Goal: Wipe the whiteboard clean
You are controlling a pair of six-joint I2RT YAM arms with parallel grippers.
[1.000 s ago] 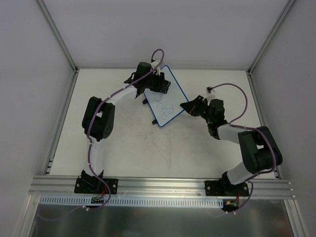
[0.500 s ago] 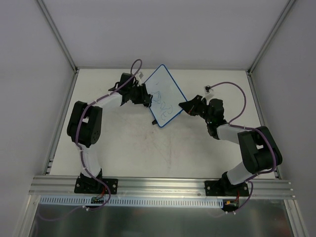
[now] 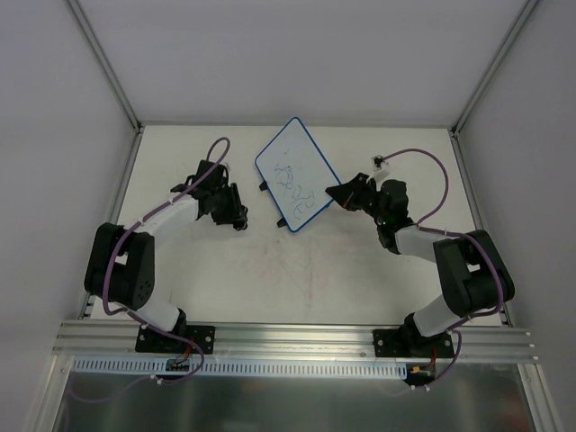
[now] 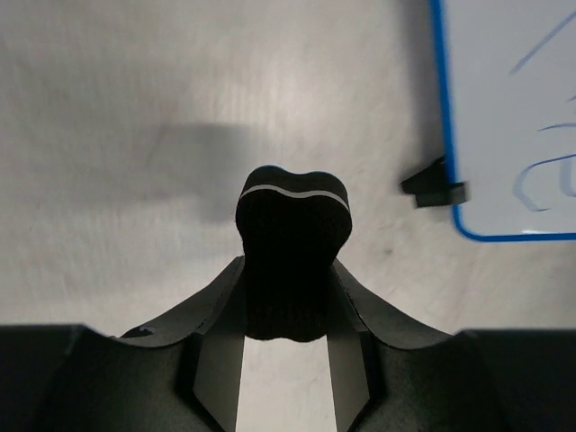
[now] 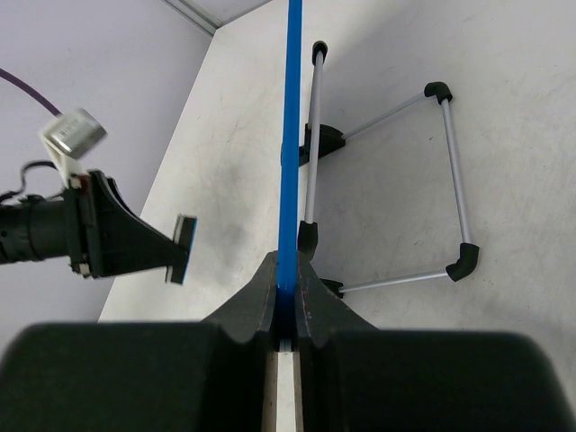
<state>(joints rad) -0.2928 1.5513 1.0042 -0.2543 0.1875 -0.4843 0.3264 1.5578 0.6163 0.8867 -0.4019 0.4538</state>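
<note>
White tabletop [image 3: 297, 288] under grey walls: the left gripper [image 4: 292, 270] has its fingers clenched on the black eraser [image 4: 292, 211], hanging near the nine o'clock side of the whiteboard [image 3: 295, 174], while the right gripper [image 5: 288, 274] pinches its blue rim at four o'clock. Board stands tilted toward the table's twelve o'clock, blue scribbles unwiped. Looks like the retreat step: next the eraser must come down onto the table while the right grip holds firm.

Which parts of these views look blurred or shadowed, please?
Left wrist: the eraser casts a soft shadow on the table; right wrist: the right gripper is out of focus, the whiteboard edge sharp; top external: even, soft light.
</note>
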